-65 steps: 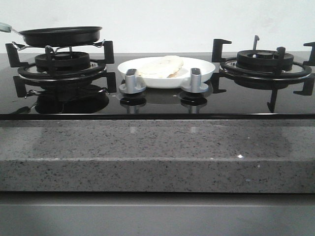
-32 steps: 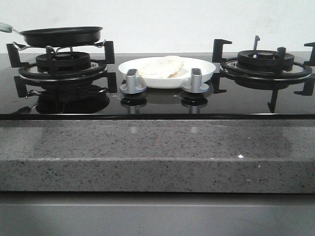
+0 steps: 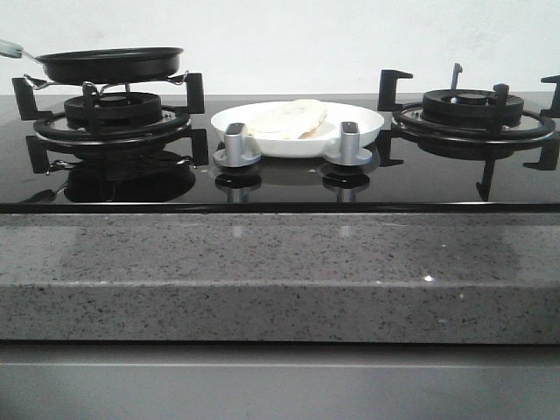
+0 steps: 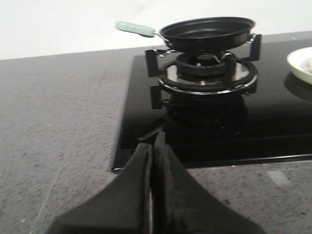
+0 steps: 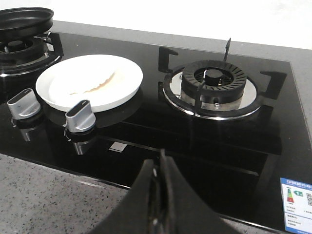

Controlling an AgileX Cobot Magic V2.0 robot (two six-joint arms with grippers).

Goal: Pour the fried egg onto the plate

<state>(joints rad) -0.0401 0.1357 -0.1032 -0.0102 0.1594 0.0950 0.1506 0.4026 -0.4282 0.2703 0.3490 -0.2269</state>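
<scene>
Fingers of the left gripper (image 4: 152, 146) are pressed flat together with nothing between them, hanging over the grey speckled counter (image 4: 58, 122) just in front of the black glass hob (image 4: 273, 126). The right gripper (image 5: 158, 168) is likewise closed on nothing, its tips over the hob's front edge. Taking the hob as the landmark: on its left burner (image 3: 112, 118) sits the black frying pan (image 3: 109, 63), level on the grate, with its pale green handle (image 4: 135, 29) pointing away off the hob's left side. At the middle of the hob rests the plate (image 3: 363, 127), flat on the glass between the two burners, and the fried egg (image 3: 284, 118) lies in it, toward the side nearer the pan. Two silver knobs (image 3: 236, 144) stand on the hob just in front of the plate. The right burner (image 5: 214, 83) of the hob is bare, and a label (image 5: 296, 195) is stuck at the hob's front right corner.
</scene>
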